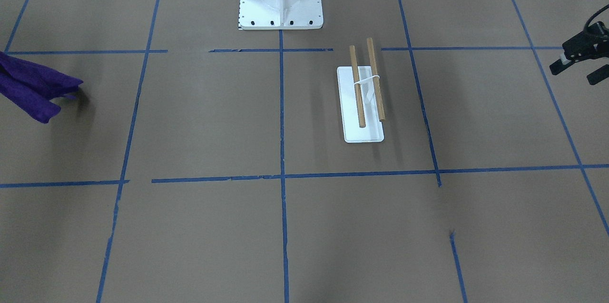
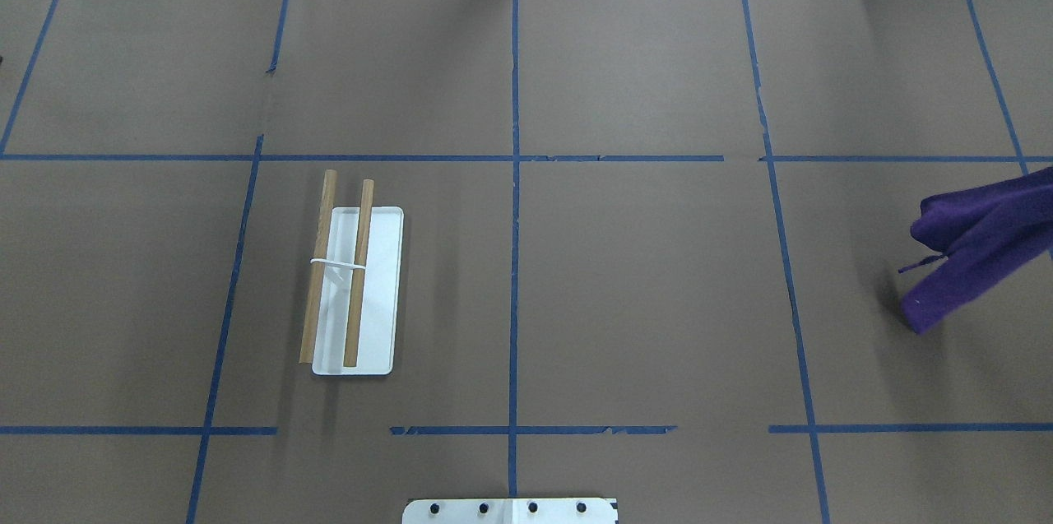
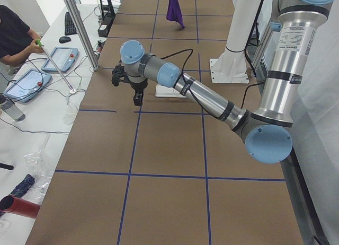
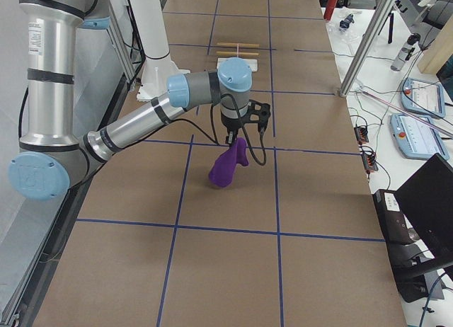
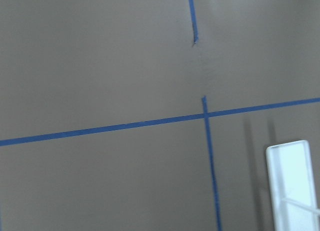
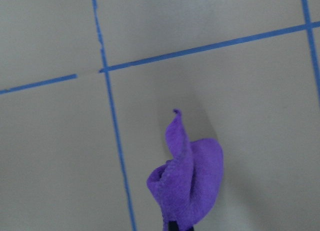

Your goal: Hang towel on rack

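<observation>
The purple towel (image 1: 33, 86) hangs bunched from my right gripper (image 4: 231, 138), above the table at my far right; it also shows in the overhead view (image 2: 979, 248) and the right wrist view (image 6: 190, 176). The gripper is shut on the towel's top. The rack (image 1: 361, 103) is a white base plate with two parallel wooden dowels and stands bare on my left half of the table (image 2: 362, 285). My left gripper (image 1: 578, 72) hovers open and empty, left of the rack and apart from it. The left wrist view shows one end of the rack's plate (image 5: 295, 181).
The white bolted robot pedestal (image 1: 280, 3) stands at the table's near edge, in the middle. Blue tape lines (image 2: 514, 178) divide the brown table. A metal post (image 3: 79, 33), tablets (image 3: 58, 59) and an operator (image 3: 13, 35) are beyond the far edge.
</observation>
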`<state>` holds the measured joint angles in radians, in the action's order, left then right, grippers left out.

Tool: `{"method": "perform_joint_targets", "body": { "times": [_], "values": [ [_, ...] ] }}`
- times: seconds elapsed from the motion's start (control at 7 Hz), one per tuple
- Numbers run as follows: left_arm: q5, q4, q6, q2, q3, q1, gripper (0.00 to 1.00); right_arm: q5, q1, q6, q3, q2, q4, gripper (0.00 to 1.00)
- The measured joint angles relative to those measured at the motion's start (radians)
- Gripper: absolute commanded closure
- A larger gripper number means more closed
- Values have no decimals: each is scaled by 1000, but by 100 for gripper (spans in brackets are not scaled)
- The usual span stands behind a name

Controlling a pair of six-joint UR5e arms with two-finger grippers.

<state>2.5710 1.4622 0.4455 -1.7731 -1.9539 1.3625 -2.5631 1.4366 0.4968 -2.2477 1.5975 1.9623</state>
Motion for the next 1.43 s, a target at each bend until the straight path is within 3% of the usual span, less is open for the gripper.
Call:
{"method": "perform_joint_targets", "body": {
  "times": [0.14, 0.43, 0.71, 1.0, 1.43],
  "values": [
    [-2, 57, 185, -29, -19, -55, 11, -24, -62, 218, -30, -106, 0, 100],
    [-6, 182, 616, -130, -4, -189, 9, -5, -237, 698, -40, -384, -1, 100],
    [-13, 337, 1011, -252, 63, -313, 5, 85, -407, 1004, -24, -592, -3, 100],
    [-14, 424, 1271, -337, 115, -398, 1, 117, -482, 1079, 32, -697, -65, 100],
    [-13, 526, 1554, -466, 220, -497, 2, 122, -500, 1076, 148, -734, -281, 100]
  ]
}}
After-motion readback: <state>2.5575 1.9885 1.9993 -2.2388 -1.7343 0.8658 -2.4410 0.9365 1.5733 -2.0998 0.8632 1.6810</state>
